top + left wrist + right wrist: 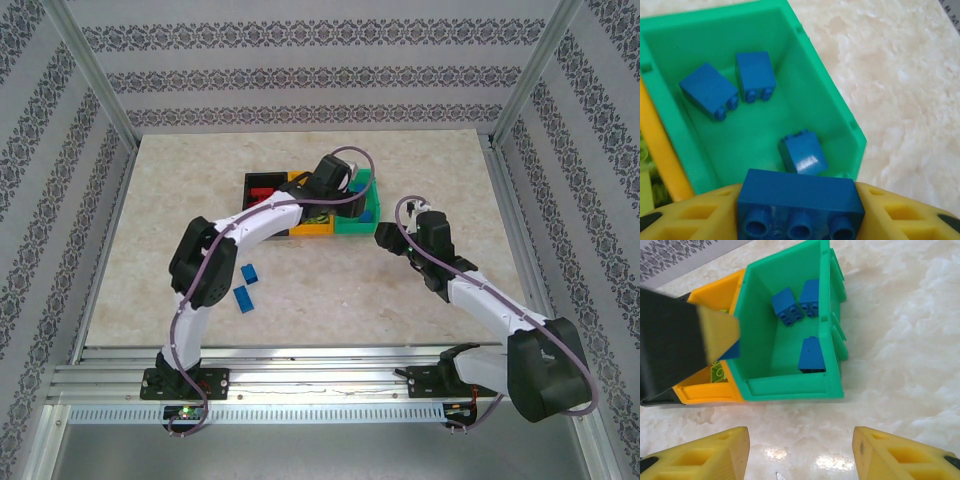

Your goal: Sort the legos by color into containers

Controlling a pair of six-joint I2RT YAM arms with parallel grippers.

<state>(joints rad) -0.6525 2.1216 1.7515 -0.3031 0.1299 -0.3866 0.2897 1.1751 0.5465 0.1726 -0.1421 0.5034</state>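
Held brick: blue studded plastic brick (800, 200), long side across, studs facing the left wrist camera, hanging over the near end of the green bin.
Left fingers (695, 212): partly closed, one yellow pad against each end of the brick; grip looks light.
Target bin: green open-top plastic bin (832, 107), right-hand one of the row; three blue bricks (756, 75) lie loose on its floor, one just below the held brick.
Neighbours: orange-yellow plastic bin (310, 228) touching the green one on its left, lime bricks (644, 192) inside; black plastic bin (262, 182) beyond that, red pieces in it.
Right fingers (715, 455): wide apart, holding nothing, well above bare table (330, 300) just beside the green bin's near wall.
Left over: two loose blue bricks (245, 285) on the table beside the left arm.
Risk 1: brick sits close to the near rim, not mid-bin; let go here it may clip the wall and tip out onto the table.
Risk 2: in the right wrist view it hangs near the wall shared with the orange-yellow bin; a sideways bounce lands it among the lime.
Risk 3: uneven release leaves it stuck to one pad and carried away.
Risk 4: both arms crowd the same bin; a nudge from the right one would shift the row.
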